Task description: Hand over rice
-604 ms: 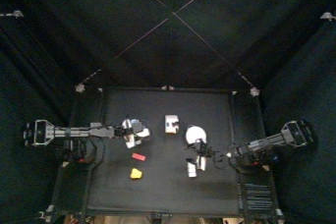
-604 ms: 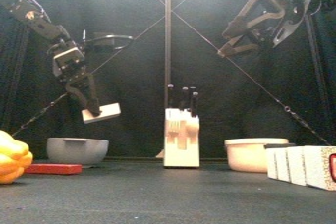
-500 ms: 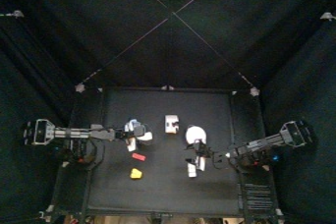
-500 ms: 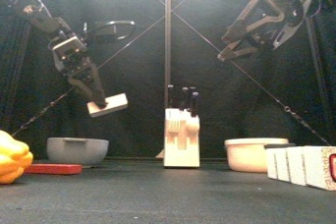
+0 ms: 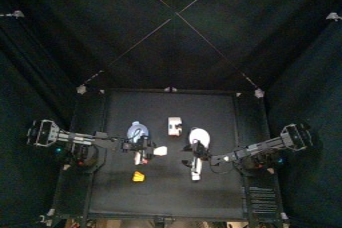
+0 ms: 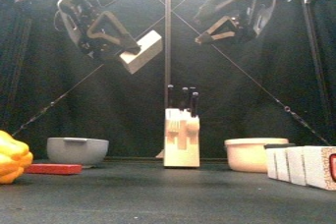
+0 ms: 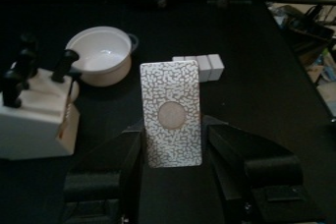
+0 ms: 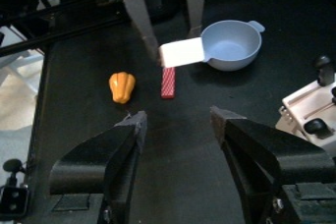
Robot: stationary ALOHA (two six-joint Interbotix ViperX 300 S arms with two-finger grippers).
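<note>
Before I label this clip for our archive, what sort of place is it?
Probably a robot test pen staged as a kitchen: black curtains enclose a small black table holding a white knife block, a blue-grey bowl and a white round pot.

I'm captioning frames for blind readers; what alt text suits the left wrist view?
The left pincer grips a pale rice packet with a crackled pattern, held above the black table. Below sit a white pot, a knife block and white boxes.
</note>
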